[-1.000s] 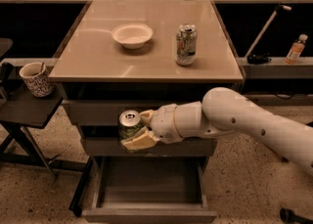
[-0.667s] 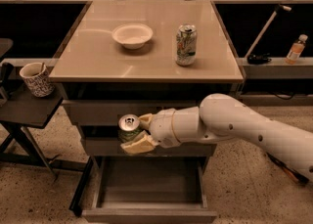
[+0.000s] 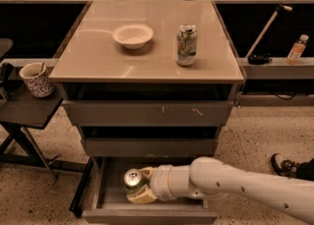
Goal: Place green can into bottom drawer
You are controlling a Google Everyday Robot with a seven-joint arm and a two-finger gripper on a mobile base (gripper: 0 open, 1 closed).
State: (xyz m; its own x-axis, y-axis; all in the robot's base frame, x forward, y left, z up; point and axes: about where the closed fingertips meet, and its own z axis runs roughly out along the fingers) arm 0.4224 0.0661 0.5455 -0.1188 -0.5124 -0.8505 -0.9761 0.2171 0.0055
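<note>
Lowered since a second ago, from in front of the middle drawer (image 3: 149,147) down to the pulled-out bottom drawer (image 3: 152,216). Now holding the green can (image 3: 133,177) inside that drawer's left half, clamped in the gripper (image 3: 137,185), with cream fingers (image 3: 141,198) pressed against its sides. Reaching in from the right along a white arm (image 3: 245,187). Silver top facing up, with a dark mark by the tab; resting on the drawer floor or just above it, cannot tell. No readable lettering on this can. Likewise none legible on the paler can (image 3: 186,45) standing on the tabletop (image 3: 98,64) beside a white bowl (image 3: 132,35). Only a dark speckled pattern on the mug (image 3: 37,79) at left.
</note>
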